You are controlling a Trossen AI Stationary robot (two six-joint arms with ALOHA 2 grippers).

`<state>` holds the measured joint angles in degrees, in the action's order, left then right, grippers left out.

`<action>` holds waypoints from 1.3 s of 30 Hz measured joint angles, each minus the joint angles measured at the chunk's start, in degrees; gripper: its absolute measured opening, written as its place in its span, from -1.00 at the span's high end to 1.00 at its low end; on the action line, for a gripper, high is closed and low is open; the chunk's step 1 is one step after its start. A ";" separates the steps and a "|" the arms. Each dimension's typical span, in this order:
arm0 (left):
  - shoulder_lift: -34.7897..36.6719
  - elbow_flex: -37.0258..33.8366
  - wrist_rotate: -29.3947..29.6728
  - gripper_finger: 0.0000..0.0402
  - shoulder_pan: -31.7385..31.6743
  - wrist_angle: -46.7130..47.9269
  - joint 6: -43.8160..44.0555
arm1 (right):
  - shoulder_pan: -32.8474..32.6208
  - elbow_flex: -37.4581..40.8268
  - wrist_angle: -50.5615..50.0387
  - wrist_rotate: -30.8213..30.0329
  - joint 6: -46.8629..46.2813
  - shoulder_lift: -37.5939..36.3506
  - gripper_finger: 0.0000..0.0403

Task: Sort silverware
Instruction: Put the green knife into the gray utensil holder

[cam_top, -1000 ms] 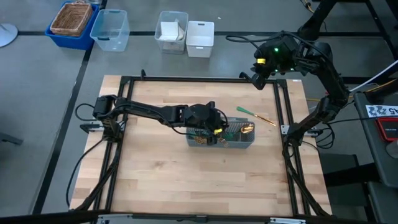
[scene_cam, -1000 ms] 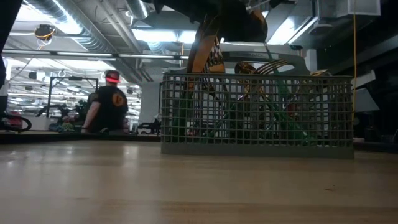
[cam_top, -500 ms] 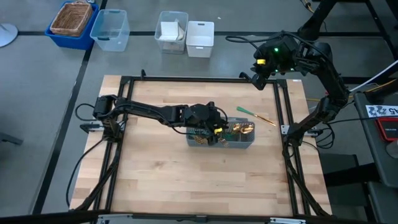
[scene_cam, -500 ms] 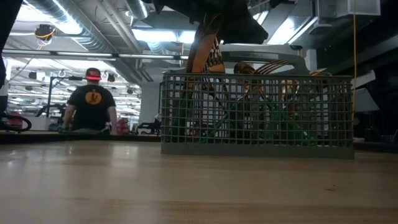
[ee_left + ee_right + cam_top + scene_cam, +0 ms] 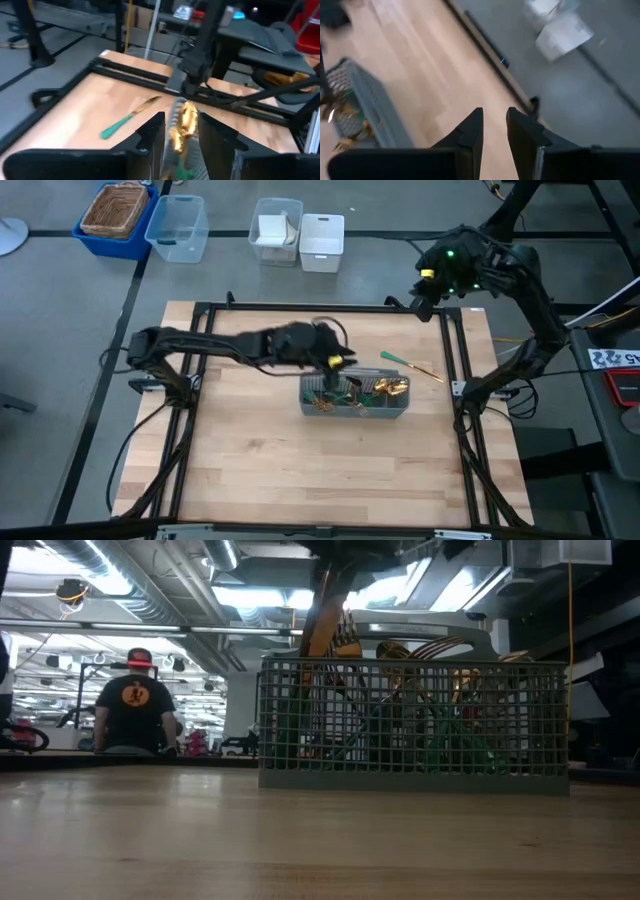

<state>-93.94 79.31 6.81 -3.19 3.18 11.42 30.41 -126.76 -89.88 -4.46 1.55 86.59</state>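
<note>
Since a second ago the left gripper point(image 5: 335, 360) has lifted off the caddy's middle and drawn back toward the board's far side; it now hangs just beyond the caddy point(image 5: 356, 412), blurred in motion. Its fingers point(image 5: 150, 132) stand apart in the left wrist view, nothing between them.

Silverware point(image 5: 385, 390): gold heads and teal handles stand inside the grey mesh caddy, spread along its length in the high view; the low view shows them upright or leaning behind the mesh point(image 5: 440, 720). How they split between compartments I cannot tell.

One piece point(image 5: 410, 364) is still out: teal handle, gold blade, flat on the board just beyond the caddy's far right corner. Looks like a knife in the left wrist view point(image 5: 127, 118). Long axis runs diagonally, handle end pointing toward the left arm, gold tip toward the right-hand rail.

Judgement: this loose piece is the next pick. It lies to the right of the left gripper, close by, so the left arm is the nearer.

Right gripper point(image 5: 428, 280) is moving high above the far right corner of the frame, well apart from the piece; fingers point(image 5: 470, 132) slightly parted, empty.

Bins and a basket sit off the board on the far side; a person stands in the room behind.
</note>
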 joint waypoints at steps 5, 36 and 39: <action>7.39 0.00 0.00 0.47 -3.19 9.82 -2.99 | 2.84 14.02 0.23 3.07 -0.82 -4.51 0.57; 14.67 -0.02 -0.22 0.47 -19.41 27.91 -11.89 | 12.38 83.69 41.57 12.54 3.37 -12.22 0.57; 14.67 -0.02 -0.22 0.47 -20.30 27.89 -11.58 | 12.38 86.19 45.98 12.26 3.36 -12.22 0.57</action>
<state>-79.26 79.29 6.59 -23.48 31.07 -0.16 42.78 -40.57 -43.90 7.81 4.92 74.37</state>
